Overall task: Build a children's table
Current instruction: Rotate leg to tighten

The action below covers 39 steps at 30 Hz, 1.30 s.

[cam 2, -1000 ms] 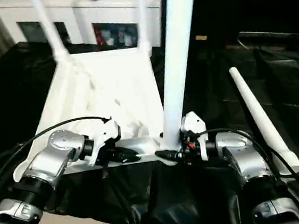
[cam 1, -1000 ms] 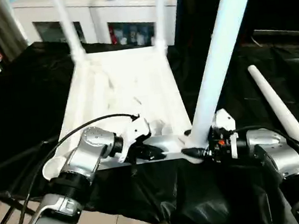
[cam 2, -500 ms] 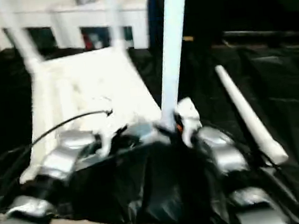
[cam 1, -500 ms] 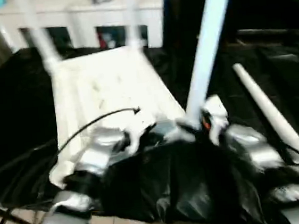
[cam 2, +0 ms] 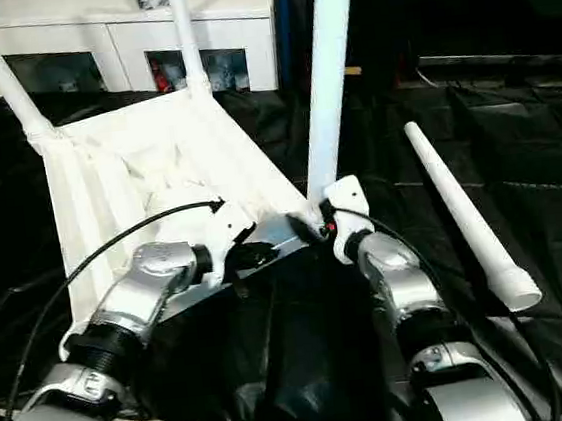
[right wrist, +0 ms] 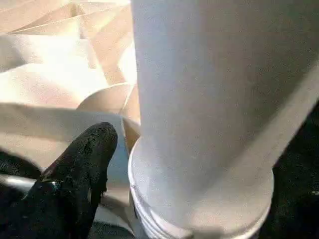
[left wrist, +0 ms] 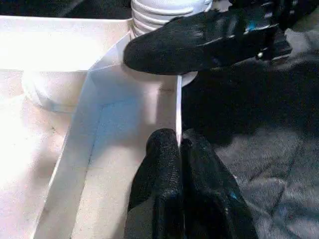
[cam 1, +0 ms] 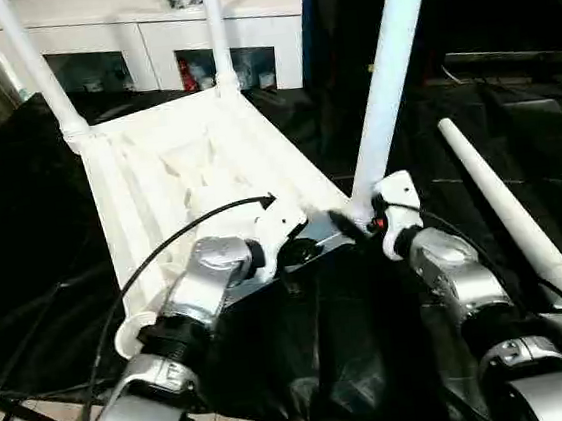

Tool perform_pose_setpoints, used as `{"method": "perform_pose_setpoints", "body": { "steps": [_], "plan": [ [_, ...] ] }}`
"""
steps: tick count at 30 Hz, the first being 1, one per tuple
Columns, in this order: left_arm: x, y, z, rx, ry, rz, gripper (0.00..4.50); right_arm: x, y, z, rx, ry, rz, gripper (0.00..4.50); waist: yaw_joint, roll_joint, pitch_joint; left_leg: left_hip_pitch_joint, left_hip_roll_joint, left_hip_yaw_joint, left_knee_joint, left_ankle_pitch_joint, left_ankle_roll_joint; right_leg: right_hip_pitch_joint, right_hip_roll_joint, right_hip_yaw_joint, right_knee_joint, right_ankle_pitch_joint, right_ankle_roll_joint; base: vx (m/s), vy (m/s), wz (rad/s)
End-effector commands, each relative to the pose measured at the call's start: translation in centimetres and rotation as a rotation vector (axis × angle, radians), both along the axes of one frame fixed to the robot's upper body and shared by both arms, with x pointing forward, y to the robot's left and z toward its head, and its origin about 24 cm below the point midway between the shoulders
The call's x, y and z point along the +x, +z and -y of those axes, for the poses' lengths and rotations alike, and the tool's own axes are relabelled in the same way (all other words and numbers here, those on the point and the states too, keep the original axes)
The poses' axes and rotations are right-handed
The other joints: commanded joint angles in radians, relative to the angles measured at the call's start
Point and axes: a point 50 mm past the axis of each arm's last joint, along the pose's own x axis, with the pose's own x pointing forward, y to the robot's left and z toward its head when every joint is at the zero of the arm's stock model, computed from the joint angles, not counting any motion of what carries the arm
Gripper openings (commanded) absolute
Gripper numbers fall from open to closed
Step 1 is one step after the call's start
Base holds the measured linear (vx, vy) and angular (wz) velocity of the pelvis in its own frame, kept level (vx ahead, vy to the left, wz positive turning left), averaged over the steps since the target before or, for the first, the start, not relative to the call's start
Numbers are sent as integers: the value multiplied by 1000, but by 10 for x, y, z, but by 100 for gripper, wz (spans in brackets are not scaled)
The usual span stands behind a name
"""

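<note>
White plastic table [cam 1: 156,173] upside down, ribbed, three legs upright, fourth leg [cam 1: 510,208] lying loose; L gripper [left wrist: 178,149] pinches rim, R gripper [cam 1: 348,226] jaws: cannot tell

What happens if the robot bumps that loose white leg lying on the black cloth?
The loose leg is round and lies flat on the black cloth, so it would probably roll. Being tapered, it would likely curve rather than roll straight. It looks hollow at its wide end, so probably light.
</note>
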Motion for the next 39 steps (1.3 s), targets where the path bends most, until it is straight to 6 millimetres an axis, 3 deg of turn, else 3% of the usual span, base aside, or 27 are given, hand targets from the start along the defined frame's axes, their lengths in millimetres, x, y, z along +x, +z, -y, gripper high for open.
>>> {"method": "perform_pose_setpoints", "body": {
  "steps": [1,8,12,13,16,20,26,31,33,36,39],
  "plan": [
    [-4,19,19,-93,-134,61,0,-13,-8,-27,-8,229,-40,399,4,-11,-56,7,65,-23,-66,-185,85,46,-108,63,-84,-265,-184,0,0,0],
    [-13,20,2,-87,-299,18,0,-31,0,-9,4,489,-50,399,20,-9,-58,6,72,-21,-64,-162,108,46,-106,64,-74,-208,-198,0,0,0],
    [-15,20,-4,-76,-343,-4,0,-40,2,-5,7,595,-70,399,28,-7,-60,7,74,-22,-63,-148,110,45,-106,62,-67,-160,-223,0,0,0],
    [-15,20,-5,-75,-344,-5,0,-41,2,-5,7,611,-76,374,29,-6,-59,8,74,-21,-63,-152,108,44,-106,62,-68,-167,-221,0,0,0],
    [-15,19,-9,-65,-363,-16,0,-50,2,-2,0,694,-102,368,39,-9,-58,9,73,-20,-63,-158,105,45,-109,64,-74,-210,-204,0,0,0],
    [-15,20,-13,-58,-386,-31,0,-59,2,1,-7,767,-134,326,49,-11,-57,10,73,-21,-64,-169,97,43,-110,64,-80,-266,-182,0,0,0],
    [-16,20,-14,-56,-393,-35,0,-62,1,1,-7,785,-151,286,54,-13,-59,10,73,-22,-63,-154,91,41,-110,63,-77,-253,-181,0,0,0],
    [-15,18,-8,-76,-350,-18,0,-58,-4,-5,4,685,-157,278,52,-16,-58,9,72,-22,-64,-146,92,41,-111,63,-77,-256,-178,0,0,0],
    [-11,17,-1,-84,-283,3,0,-45,-12,-9,-21,506,-152,276,45,-16,-53,12,70,-22,-66,-179,73,35,-114,64,-86,-332,-165,0,0,0],
    [-7,18,5,-88,-220,24,0,-35,-18,-11,-46,370,-153,275,21,-19,-47,11,67,-31,-77,-239,30,40,-114,58,-98,-434,-136,0,0,0],
    [-2,20,23,-105,-122,55,0,-19,-27,-23,-20,97,-177,275,1,-23,-44,17,62,-31,-76,-276,22,35,-114,58,-107,-480,-130,0,0,0]
  ]
}}
